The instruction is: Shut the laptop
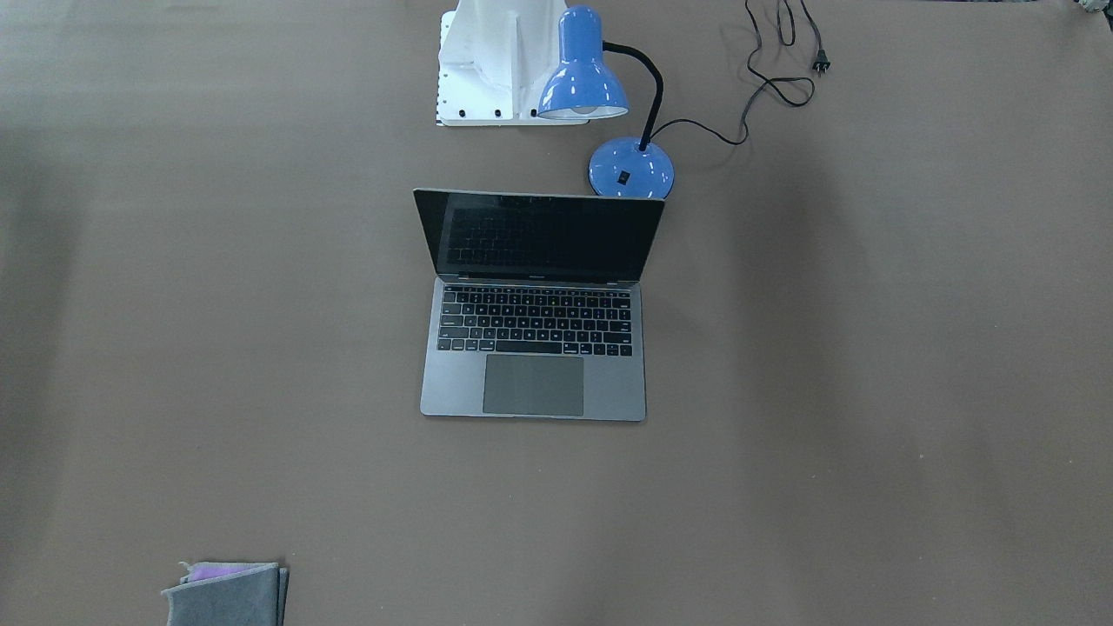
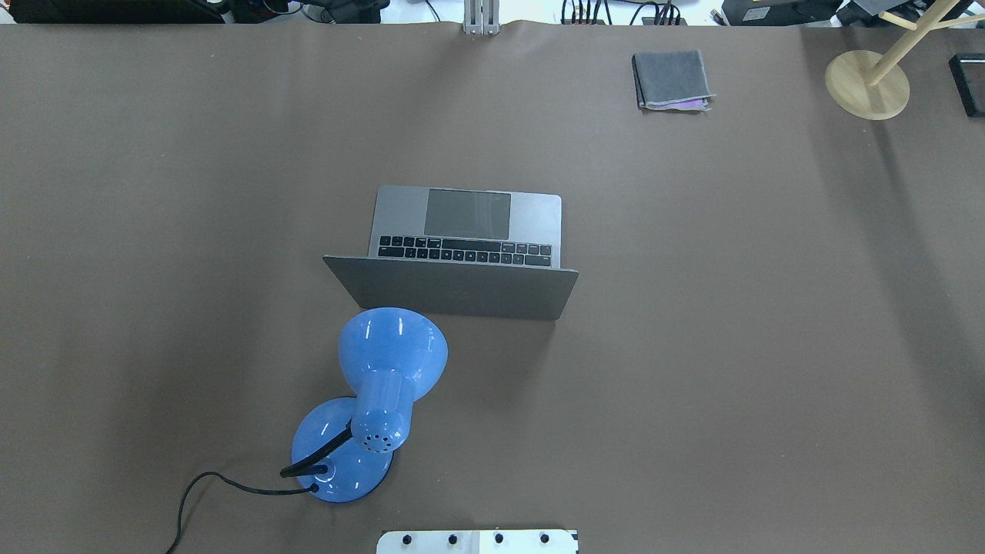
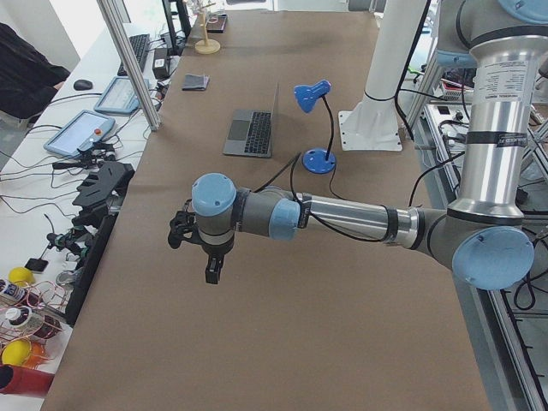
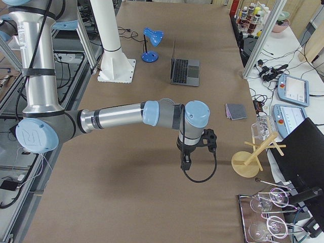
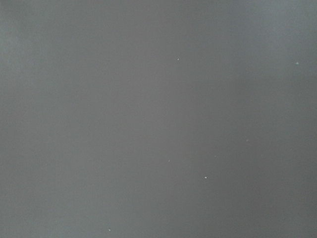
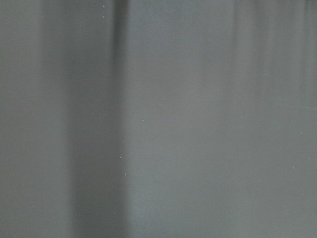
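- Left pincer (image 3: 210, 270) hangs over bare table (image 1: 869, 391), pointing down; seen only from the side, so can't tell if wide or narrow
- Right pincer (image 4: 186, 163) same story at the other end; points down over bare table; width can't be told; both wrist views show only plain table, no fingers
- Laptop (image 2: 462, 285) is open, well apart from both pincers, about midway between them; lid up near vertical, its back toward the robot, keys and trackpad on the far side
- Step in hand, as I judge it: reach for the lid; nothing touched, task at its start
- To do it well: come in above the lid's top edge from the robot side, touch near the edge's middle, push away and down in a slow arc; ease off near the keys so it doesn't slam; off-centre push may swivel the base on the smooth table
- Blue desk lamp (image 2: 392, 362) stands just behind the lid on the left pincer's side, shade close to it; the right pincer likely has the freer way in
- Table is a brown matte sheet; folded grey cloth (image 2: 672, 79) and wooden stand (image 2: 867, 85) lie beyond the right pincer's end; operator benches with gear run along the far edge
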Motion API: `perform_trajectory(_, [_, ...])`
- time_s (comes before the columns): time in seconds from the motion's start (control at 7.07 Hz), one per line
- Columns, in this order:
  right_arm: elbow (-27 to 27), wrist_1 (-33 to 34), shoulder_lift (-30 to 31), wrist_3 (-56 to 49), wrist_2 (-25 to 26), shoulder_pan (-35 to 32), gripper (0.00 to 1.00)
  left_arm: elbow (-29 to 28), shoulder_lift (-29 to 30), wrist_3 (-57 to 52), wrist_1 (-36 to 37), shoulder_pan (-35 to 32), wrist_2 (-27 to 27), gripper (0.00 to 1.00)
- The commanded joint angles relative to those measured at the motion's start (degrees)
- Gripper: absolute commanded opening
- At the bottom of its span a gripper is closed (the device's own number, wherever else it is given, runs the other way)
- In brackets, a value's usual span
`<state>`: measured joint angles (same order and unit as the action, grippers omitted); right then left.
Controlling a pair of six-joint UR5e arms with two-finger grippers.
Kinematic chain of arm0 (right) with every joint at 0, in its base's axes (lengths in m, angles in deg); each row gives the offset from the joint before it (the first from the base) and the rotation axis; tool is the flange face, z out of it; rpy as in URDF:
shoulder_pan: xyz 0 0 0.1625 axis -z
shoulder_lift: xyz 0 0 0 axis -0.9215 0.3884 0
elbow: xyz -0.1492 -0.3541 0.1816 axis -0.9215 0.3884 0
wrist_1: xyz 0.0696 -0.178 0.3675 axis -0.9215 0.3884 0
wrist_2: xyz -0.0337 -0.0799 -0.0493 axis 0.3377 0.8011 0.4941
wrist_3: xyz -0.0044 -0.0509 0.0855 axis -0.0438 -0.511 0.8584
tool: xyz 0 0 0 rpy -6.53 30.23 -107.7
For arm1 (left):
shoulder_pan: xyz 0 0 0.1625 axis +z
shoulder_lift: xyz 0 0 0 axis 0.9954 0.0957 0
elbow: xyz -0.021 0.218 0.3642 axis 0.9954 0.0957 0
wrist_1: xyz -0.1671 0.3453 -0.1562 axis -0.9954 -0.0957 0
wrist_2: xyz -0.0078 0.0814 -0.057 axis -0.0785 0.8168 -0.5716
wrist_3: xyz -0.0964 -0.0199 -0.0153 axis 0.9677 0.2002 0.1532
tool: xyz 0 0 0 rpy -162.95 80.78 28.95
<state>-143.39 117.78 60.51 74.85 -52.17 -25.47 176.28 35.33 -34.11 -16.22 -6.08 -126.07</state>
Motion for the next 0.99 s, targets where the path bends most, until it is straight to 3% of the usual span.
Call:
perform_trajectory(0.0, [-0.3, -0.5, -3.9, 5.8, -3.8, 5.7, 1.0, -5.8, 8.1, 3.3, -1.6, 0.9, -0.3, 0.98])
perform_trajectory(0.14, [0.3, -0.4, -7.5, 7.4, -7.4, 7.7, 1.0, -3.0, 8.8, 6.3, -1.5, 3.6, 0.0, 0.98])
perform_trajectory(0.42, [-0.6, -0.6, -13.3, 18.1, -10.5, 12.6, 1.0, -0.2, 11.9, 28.1, -2.4, 9.2, -0.3, 0.98])
perform_trajectory(0.85, [-8.0, -13.4, -14.2, 47.0, -10.5, 23.4, 1.0, 5.5, 12.3, 46.5, -7.8, 21.3, -0.3, 0.98])
